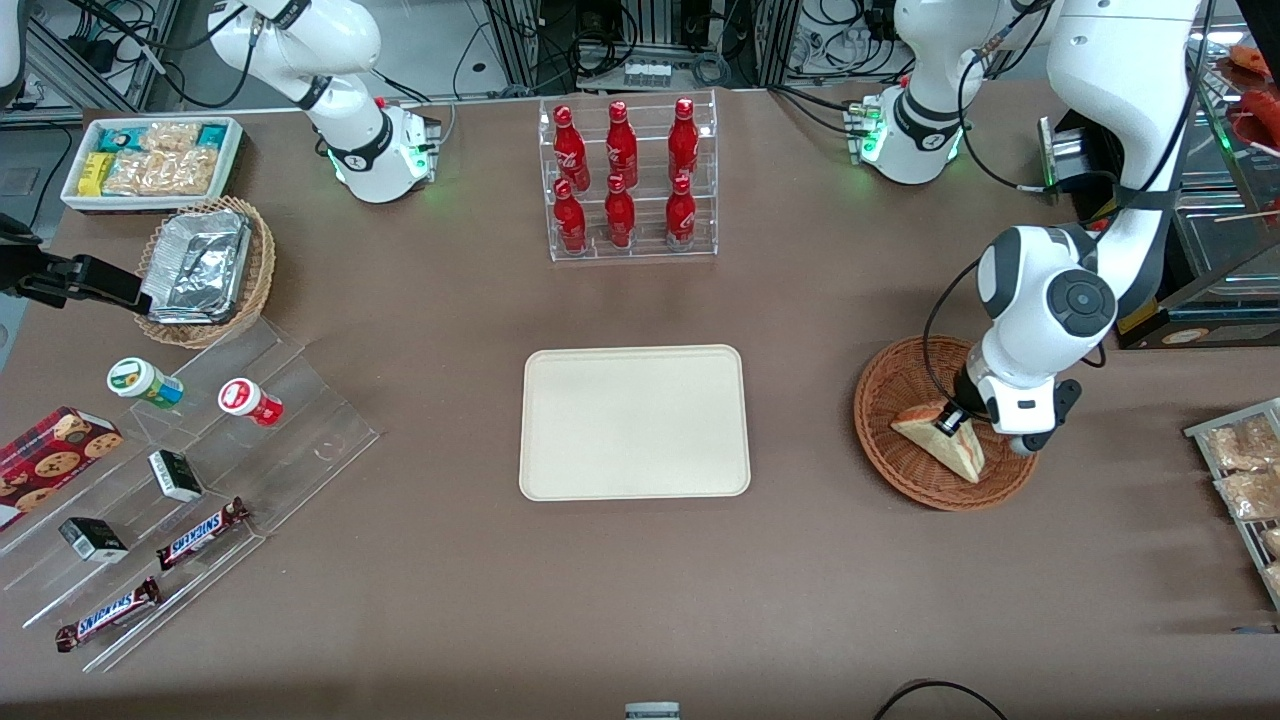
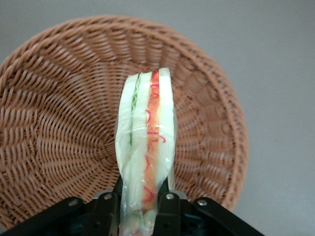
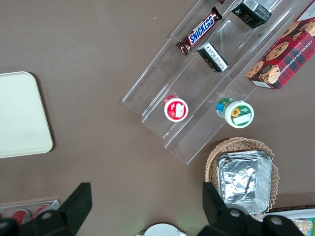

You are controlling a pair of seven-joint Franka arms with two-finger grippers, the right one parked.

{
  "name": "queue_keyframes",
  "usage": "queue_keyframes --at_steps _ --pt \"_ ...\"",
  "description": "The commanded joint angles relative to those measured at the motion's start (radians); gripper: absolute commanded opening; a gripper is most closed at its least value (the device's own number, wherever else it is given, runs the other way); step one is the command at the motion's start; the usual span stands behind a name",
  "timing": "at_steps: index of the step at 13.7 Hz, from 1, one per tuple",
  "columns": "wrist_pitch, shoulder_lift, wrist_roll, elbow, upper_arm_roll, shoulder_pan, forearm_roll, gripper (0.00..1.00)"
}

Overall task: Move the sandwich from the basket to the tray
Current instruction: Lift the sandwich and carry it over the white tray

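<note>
Left wrist view: gripper (image 2: 136,209) is clamped on one end of the wrapped sandwich (image 2: 146,147), fingers (image 2: 168,211) pinching both bread faces.
Sandwich pos: in/over the wicker basket (image 1: 885,385); can't tell if it's lifted yet.
Long axis: wedge runs straight out from the jaws, filling stripe facing the cam.
Tray (image 1: 634,421): bare, well apart from basket, toward parked arm's end of table.
Next, my guess: you lift to clear the basket rim, then carry sideways to the tray.

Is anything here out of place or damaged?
Nothing stands out. The end effector pinches the wrapped sandwich on edge over the basket, wrap intact; the tray lies square and bare.
</note>
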Motion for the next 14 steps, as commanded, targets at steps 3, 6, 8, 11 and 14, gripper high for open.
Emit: queue_keyframes --at_steps 3,6,8,11,14 --pt "-0.311 -0.077 0.004 0.17 -0.005 -0.054 0.01 0.19" --pt "-0.491 -0.071 0.003 0.327 -0.089 -0.073 0.01 0.19" --pt "-0.499 -0.063 -0.001 0.354 -0.169 -0.085 0.013 0.19" --pt "-0.488 -0.013 -0.01 0.397 -0.185 -0.21 0.066 0.19" --pt "-0.488 0.118 -0.033 0.521 -0.185 -0.346 0.088 0.2"
